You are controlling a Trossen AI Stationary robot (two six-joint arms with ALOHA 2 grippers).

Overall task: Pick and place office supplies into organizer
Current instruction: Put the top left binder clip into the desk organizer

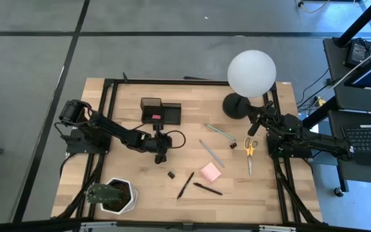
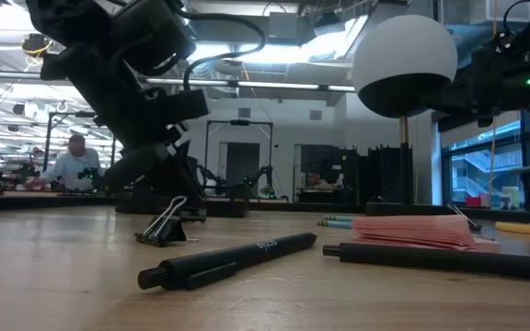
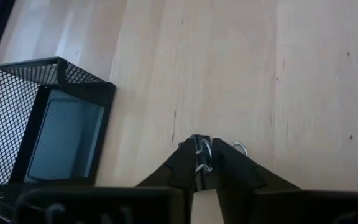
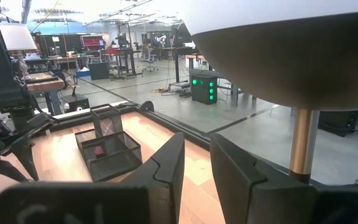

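Note:
The black mesh organizer (image 1: 160, 113) stands at the table's far middle, with a small pink item (image 4: 98, 150) in a low compartment. My left gripper (image 1: 161, 156) is down at the table just on the near side of it, shut on a small binder clip (image 3: 204, 152). A second binder clip (image 1: 171, 174) rests on the wood nearby. Two black pens (image 1: 185, 185), a pink sticky-note pad (image 1: 210, 172), pencils (image 1: 212, 151) and yellow-handled scissors (image 1: 249, 151) lie farther right. My right gripper (image 4: 197, 168) waits at the right by the lamp, open, holding nothing. My left gripper pinches the binder clip's silver wire handle (image 3: 202, 154) between its two fingertips. The fingers slant down from the table's left. Another wire loop (image 3: 238, 147) sticks out beside one finger at the table top. The fingers hide the clip's black body.
A lamp with a white globe (image 1: 251, 73) and a black base (image 1: 235, 106) stands at the far right. A white plant pot (image 1: 116, 196) sits at the near left corner. Bare wood (image 1: 127, 167) lies between the pot and the organizer.

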